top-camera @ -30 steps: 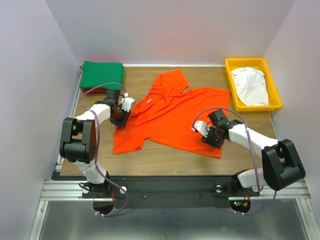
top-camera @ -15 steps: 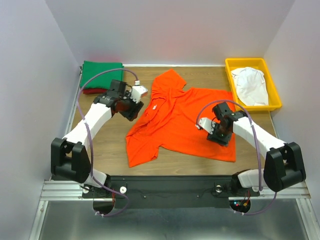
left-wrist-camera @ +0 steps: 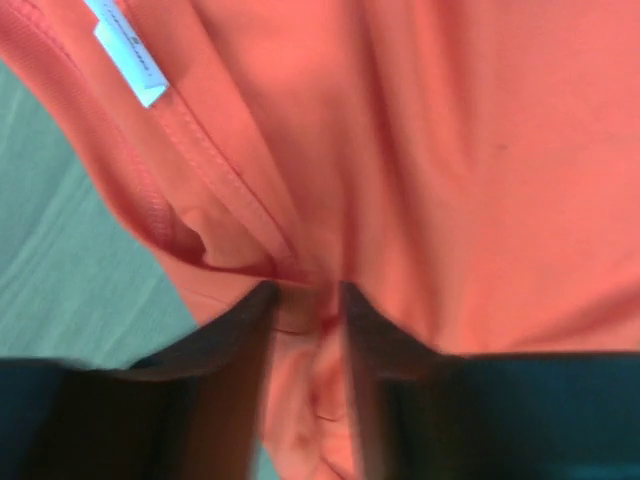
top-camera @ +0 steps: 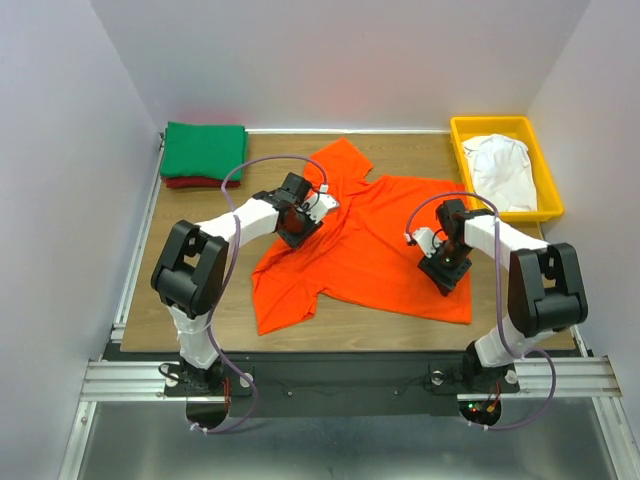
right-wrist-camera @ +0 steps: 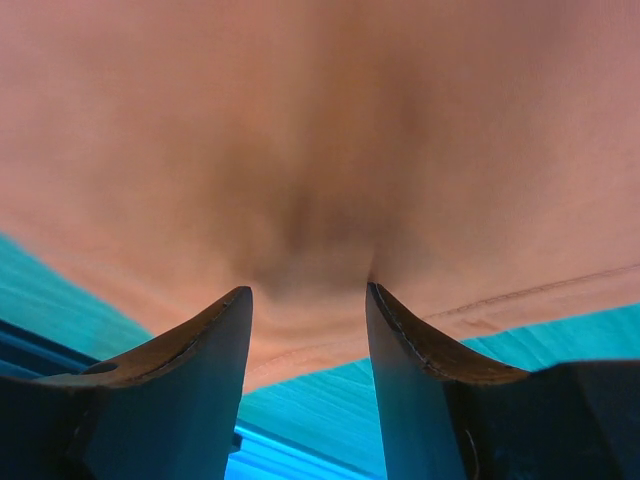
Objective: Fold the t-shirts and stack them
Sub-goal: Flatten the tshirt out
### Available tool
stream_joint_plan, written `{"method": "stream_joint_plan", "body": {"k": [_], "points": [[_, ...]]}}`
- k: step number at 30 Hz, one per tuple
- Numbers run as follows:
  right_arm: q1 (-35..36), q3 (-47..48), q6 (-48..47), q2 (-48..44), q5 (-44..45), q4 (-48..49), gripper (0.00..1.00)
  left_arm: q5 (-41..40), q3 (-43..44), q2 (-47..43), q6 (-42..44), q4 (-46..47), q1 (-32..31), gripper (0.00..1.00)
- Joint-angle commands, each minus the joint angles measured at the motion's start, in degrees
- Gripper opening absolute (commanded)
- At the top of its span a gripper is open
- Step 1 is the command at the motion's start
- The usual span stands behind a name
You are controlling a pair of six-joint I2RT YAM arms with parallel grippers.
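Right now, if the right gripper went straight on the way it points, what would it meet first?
The orange t-shirt: its cloth bunches between the fingers of the right gripper. The table probably lies just behind it.

**Left wrist view.** A small white sewn-in label (left-wrist-camera: 126, 52) sits inside the neckline of the orange t-shirt (left-wrist-camera: 480, 150), at the far left of this view, just beside the stitched collar seam. It lies tilted, with its long side running diagonally. A line of dark print runs along its length, but it is too blurred and too small to read.

**Top and right wrist views.** No text, brand, number or sign can be read on any surface shown.
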Motion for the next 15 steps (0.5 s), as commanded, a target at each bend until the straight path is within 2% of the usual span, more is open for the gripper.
{"method": "stream_joint_plan", "body": {"k": [1,2,7,15], "points": [[-3.1,0.2,1.2,3.2,0.8,2.0,0.55,-5.5,2.4,-0.2,-0.7,2.3,0.3,0.38],[-3.8,-0.4,0.9,3.8,1.2,2.6,0.55,-5.8,2.1,-0.5,-0.8,2.7,0.6,0.28],[-3.9,-3.2,-1.8,5.2,4.8,5.5,0.54,-5.3,-2.2,-5.3,-0.5,3.3,5.5,0.01],[-3.9,-7.0,-6.6,5.0,9.0,8.3,0.54,-7.9,-11.7,-7.3,2.8,3.7,17.0,0.0]]}}
